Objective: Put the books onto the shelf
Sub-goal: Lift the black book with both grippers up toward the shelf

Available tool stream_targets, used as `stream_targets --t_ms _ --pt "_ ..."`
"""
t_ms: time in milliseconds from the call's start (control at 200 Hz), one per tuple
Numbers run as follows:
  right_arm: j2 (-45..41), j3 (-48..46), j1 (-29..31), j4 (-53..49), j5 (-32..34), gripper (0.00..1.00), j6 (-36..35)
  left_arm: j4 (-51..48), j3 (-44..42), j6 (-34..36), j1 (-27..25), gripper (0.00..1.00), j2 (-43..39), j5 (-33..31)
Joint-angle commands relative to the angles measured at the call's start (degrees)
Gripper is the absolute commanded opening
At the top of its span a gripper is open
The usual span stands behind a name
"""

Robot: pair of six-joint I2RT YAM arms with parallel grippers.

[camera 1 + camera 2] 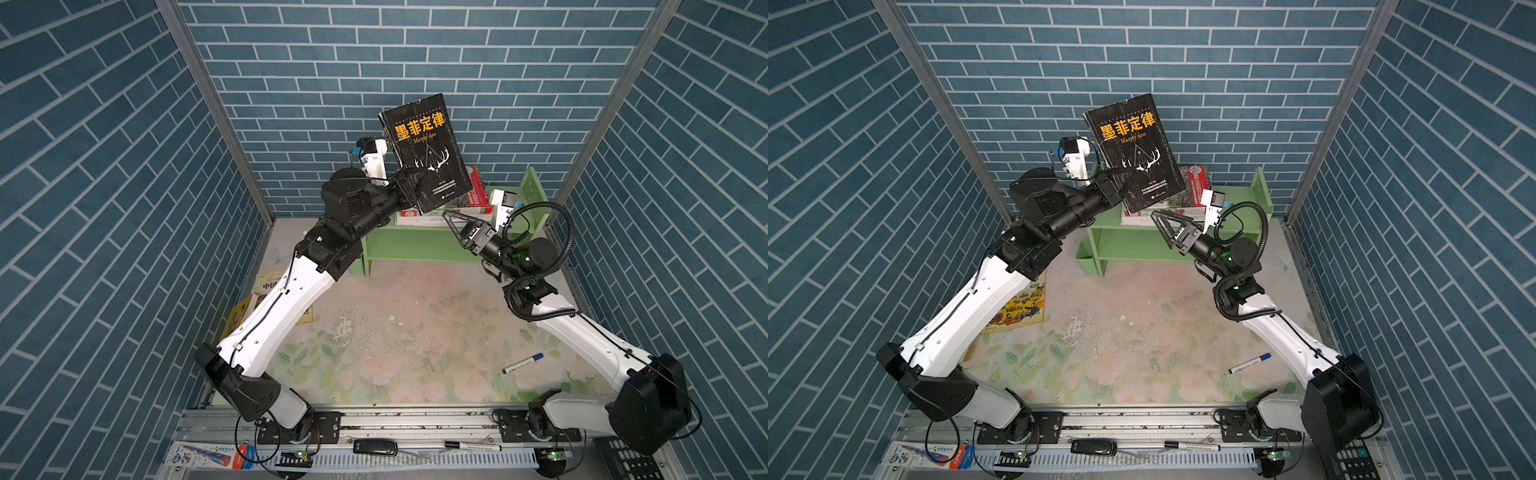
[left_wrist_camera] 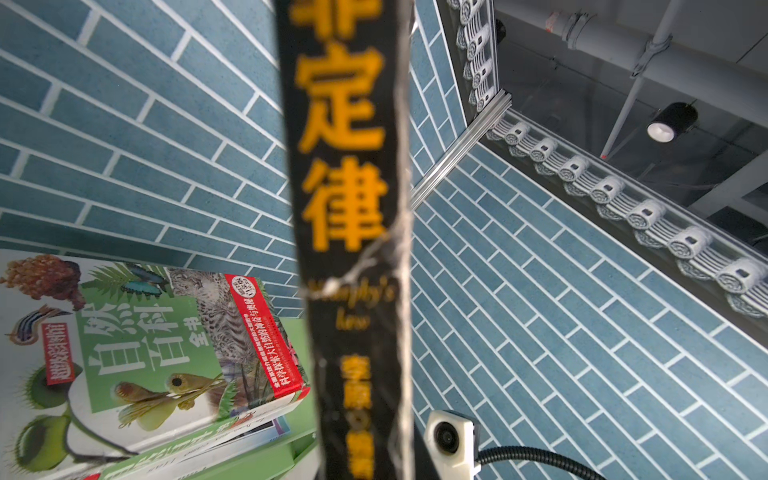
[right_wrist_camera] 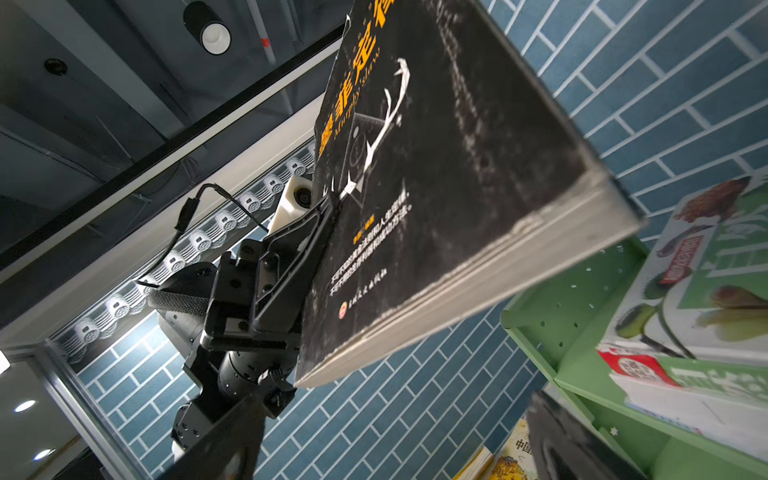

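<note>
Yellow books (image 1: 266,286), two it seems, lie flat at the far left of the bench (image 1: 395,332), partly hidden under the left arm; one cover shows "中国". Next, the black book (image 1: 428,149) hangs tilted in the air above the shelf (image 1: 415,249), cover towards the top views. The left claw (image 1: 411,183) pinches it over the spine, near the lower end. Its orange title reads "墨菲定律", with "Murphy's law" beneath and a white antler emblem below that. It looks like a thick paperback with frayed page edges. I judge it fairly heavy and likely to sag or pivot from a one-ended hold. A deep bite over the spine, or a second support under the free edge, should steady it. On the shelf's upper tier a stack lies flat, topped by the green botanical book (image 2: 145,353), titled "自然百科全书", with a red band. Just below the black book's lower corner the right claw (image 1: 451,224) is spread wide and empty, near the stack. Far right on the bench lies a blue-capped marker (image 1: 523,363)
</note>
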Motion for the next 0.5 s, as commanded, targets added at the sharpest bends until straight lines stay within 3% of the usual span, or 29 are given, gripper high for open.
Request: stream_targets --t_ms 0,240,495 --pt "1.62 3.77 0.59 5.81 0.93 0.97 3.96 10.53 -0.11 -1.68 0.19 0.06 -2.20 -0.23" --pt "6.91 8.68 0.85 8.38 3.46 0.88 7.97 14.59 -4.36 -3.46 0.13 0.06 -3.20 -0.85" --pt "11.00 13.50 1.91 8.31 4.00 0.60 9.38 17.85 -7.23 -5.56 0.18 0.06 -3.70 -1.38"
